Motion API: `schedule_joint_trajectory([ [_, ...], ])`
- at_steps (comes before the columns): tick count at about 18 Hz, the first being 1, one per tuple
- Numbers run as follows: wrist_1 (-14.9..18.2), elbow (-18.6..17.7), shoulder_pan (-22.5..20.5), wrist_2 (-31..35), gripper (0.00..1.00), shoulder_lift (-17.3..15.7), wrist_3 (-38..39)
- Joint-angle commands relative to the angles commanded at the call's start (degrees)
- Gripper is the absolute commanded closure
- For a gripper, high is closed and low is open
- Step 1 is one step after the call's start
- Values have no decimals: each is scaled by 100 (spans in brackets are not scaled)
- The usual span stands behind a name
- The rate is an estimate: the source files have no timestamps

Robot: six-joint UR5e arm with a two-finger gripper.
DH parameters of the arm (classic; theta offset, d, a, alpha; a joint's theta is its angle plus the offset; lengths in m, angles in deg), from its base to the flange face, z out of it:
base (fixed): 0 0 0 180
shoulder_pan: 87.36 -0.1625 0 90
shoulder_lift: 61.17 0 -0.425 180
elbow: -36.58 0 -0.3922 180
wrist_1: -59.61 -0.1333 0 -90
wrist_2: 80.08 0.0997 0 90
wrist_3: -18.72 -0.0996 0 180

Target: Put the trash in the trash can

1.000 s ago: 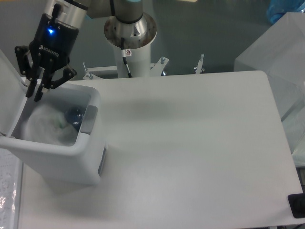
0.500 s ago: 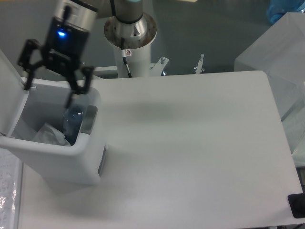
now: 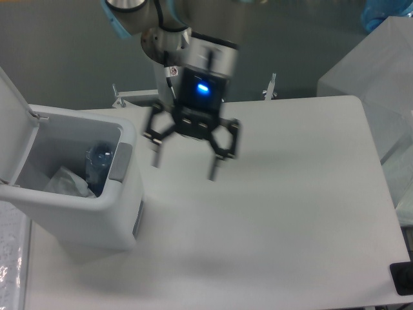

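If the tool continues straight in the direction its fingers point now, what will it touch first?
Probably the bare white table. The open tool points down, right of the trash can, with nothing visible beneath it. Motion blur leaves its height unclear.

White trash can [image 3: 77,219] with grey latch panel [image 3: 120,161], blue-tinted bottle [image 3: 98,165], black gripper [image 3: 184,167] lit blue, white table [image 3: 271,219].

The trash can [image 3: 122,216] stands at the table's [image 3: 290,226] left edge, lid [image 3: 13,129] raised.
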Motion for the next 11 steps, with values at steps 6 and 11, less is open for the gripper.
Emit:
schedule_joint_trajectory([
  [6,61,194,-9,1292,0,677,-1546],
  [11,561,264,0,1925,0,871,-3005],
])
